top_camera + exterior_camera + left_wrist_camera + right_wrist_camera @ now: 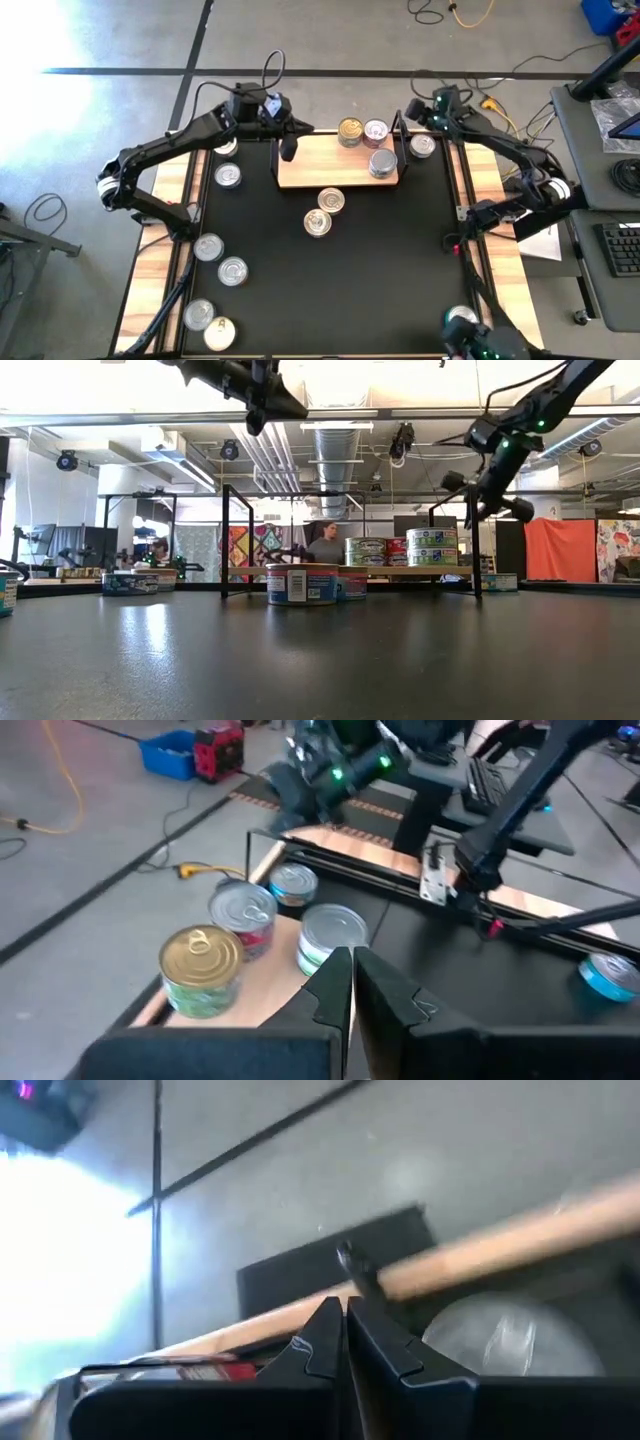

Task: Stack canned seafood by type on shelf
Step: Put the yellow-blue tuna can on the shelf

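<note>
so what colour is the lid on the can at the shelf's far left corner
Gold. The can shows best in the left wrist view, with a green side label, on the shelf.

Blue bin (168, 750) (beside red box (220, 747))

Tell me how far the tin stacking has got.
Early days. Three tins sit on the shelf: a gold-lidded tin, a red-labelled tin and a silver-lidded tin. Nothing is in hand: the left gripper and right gripper are shut and empty above the shelf ends. Two tins in front and the table-edge tins remain.
</note>
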Controlling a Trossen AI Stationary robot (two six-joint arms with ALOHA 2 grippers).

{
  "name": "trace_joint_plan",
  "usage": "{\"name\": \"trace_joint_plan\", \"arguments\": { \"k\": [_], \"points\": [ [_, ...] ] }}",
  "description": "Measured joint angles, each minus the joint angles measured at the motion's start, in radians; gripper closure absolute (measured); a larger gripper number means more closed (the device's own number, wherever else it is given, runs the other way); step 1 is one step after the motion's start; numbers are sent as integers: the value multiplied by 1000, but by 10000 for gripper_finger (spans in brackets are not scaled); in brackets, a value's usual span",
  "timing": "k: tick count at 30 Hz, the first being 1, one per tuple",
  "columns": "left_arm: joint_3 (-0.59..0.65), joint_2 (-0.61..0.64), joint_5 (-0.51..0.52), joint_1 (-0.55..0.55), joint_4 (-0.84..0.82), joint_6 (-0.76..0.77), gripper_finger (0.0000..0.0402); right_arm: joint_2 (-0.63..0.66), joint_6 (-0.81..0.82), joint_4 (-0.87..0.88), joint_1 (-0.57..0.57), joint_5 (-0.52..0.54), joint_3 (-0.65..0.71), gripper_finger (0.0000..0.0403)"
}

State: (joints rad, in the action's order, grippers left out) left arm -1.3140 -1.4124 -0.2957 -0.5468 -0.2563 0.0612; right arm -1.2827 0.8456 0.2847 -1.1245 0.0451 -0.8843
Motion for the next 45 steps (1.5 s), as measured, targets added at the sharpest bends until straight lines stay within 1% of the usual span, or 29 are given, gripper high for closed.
{"name": "trace_joint_plan", "arguments": {
  "k": [7,9,10,12,14,17,20,24,27,31,34,37,41,45],
  "points": [
    [0,0,9,-8,37,1,402,-9,419,-13,-12,7,17,390],
    [0,0,9,-8,38,0,402,-11,455,-10,-12,8,17,390],
    [0,0,9,-8,38,0,402,-11,458,-12,-13,21,18,390],
    [0,0,9,-8,38,0,402,-11,515,10,-14,104,19,390],
    [0,0,9,-8,38,0,402,-17,650,101,-12,178,22,390],
    [0,0,8,-8,39,-2,402,-44,811,187,-10,190,23,390],
    [0,0,7,-8,40,-21,402,-86,823,148,0,147,23,390],
    [0,0,6,-9,40,-30,402,-147,849,72,3,130,23,390],
    [0,2,5,-8,35,-26,402,-188,905,68,0,98,23,390],
    [0,4,-5,-8,9,-23,402,-237,940,84,10,56,23,390],
    [0,7,-5,-8,-19,-23,402,-239,979,154,30,62,19,390],
    [0,14,-5,-9,-42,-34,402,-216,1005,257,57,110,24,390],
    [0,20,-5,-10,-48,-63,402,-177,963,350,73,120,38,390],
    [0,28,-5,-10,-44,-79,402,-126,925,503,111,155,65,390]
  ]
}}
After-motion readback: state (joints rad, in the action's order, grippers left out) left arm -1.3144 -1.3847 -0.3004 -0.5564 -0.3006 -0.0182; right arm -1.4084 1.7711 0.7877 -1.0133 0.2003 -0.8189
